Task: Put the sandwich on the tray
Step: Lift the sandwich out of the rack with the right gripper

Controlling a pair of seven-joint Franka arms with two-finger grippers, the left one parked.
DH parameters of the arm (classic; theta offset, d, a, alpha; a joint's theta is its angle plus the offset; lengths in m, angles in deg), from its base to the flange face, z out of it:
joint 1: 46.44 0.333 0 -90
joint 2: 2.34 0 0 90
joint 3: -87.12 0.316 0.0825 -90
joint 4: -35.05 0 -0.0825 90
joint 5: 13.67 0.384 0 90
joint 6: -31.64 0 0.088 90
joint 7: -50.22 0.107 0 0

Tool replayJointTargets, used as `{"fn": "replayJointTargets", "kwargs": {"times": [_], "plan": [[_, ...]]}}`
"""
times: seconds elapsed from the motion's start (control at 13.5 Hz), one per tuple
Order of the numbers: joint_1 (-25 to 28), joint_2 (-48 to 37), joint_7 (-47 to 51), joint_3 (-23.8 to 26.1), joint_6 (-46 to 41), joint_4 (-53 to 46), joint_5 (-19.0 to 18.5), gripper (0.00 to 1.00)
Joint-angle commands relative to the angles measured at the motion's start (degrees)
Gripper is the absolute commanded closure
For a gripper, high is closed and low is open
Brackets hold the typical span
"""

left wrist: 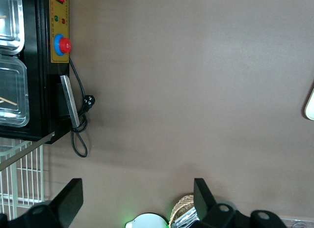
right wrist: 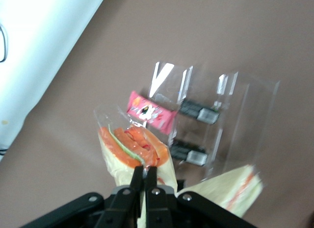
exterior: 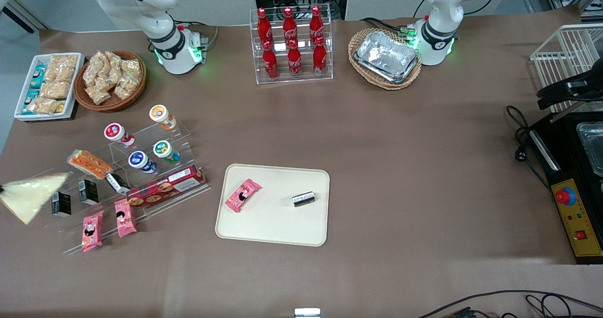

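Observation:
The sandwich (right wrist: pixel 128 148) is a wedge of pale cream bread in clear wrap, with red and green filling along one edge. My right gripper (right wrist: pixel 143 172) is shut on its wrap and holds it above the brown table. In the front view the sandwich (exterior: pixel 30 194) hangs at the working arm's end of the table, beside a clear display stand (exterior: pixel 141 167). Only a dark tip of the gripper (exterior: pixel 2 189) shows there, at the frame's edge. The cream-beige tray (exterior: pixel 275 226) lies flat mid-table, well apart from the sandwich. It carries a pink snack packet (exterior: pixel 242 195) and a small black box (exterior: pixel 303 199).
A smaller wrapped sandwich (exterior: pixel 89 163) with orange-red filling lies on the stand among yoghurt cups (exterior: pixel 141 161), black boxes (exterior: pixel 61 203), pink packets (exterior: pixel 125 218) and a biscuit box (exterior: pixel 166 186). Farther from the camera stand cola bottles (exterior: pixel 292 44), two wicker baskets (exterior: pixel 111 80) and a white snack bin (exterior: pixel 47 85).

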Motion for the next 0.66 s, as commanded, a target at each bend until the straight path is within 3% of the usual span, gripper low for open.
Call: {"fn": "replayJointTargets", "kwargs": {"times": [0.0,0.59], "plan": [[5.6,0.3,12.5,-0.4,-1.4,-1.4,1.4,1.00],[24.1,1.0,46.5,0.1,-0.6,-1.4,1.5,1.00]]}}
